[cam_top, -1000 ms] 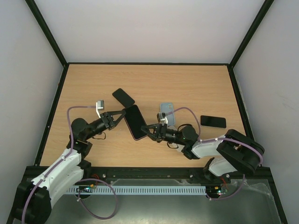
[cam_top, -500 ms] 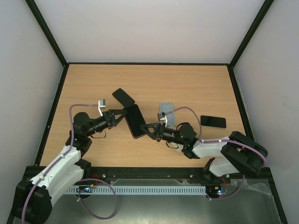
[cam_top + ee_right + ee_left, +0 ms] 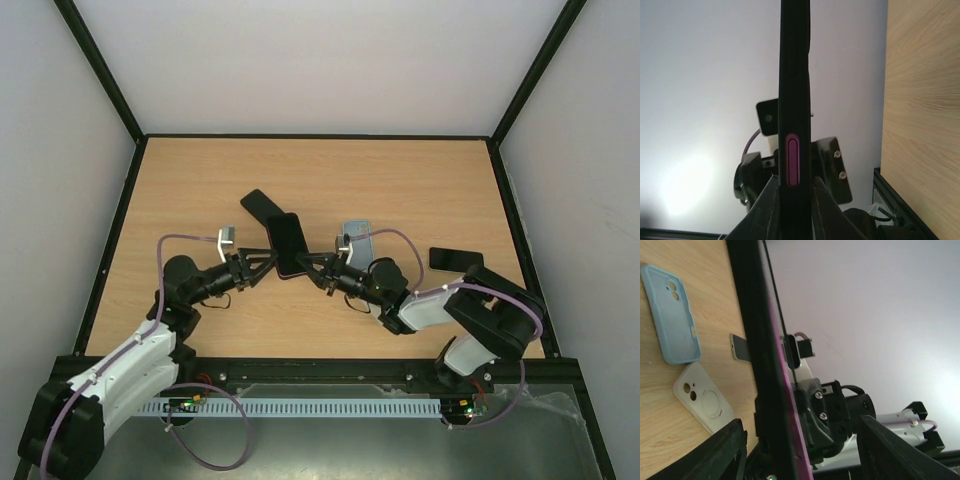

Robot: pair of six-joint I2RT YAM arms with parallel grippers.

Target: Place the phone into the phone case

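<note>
Observed from the room: the phone was off the table, held flat in the air between the two arms. It sat in a dark case with pink trim and a pink side button; whether it was fully seated could not be told.

The right fingers were pinched tight on the right long edge of the cased phone, one on each face.

The left fingers stood wide apart. The phone's edge ran through the gap between them, nearer one finger, and no contact was visible.

On the table, a second black phone lay just beyond the left fingers. A light blue case lay beside the right fingers, a white case next to it. A third phone lay well to the right of the right fingers.
</note>
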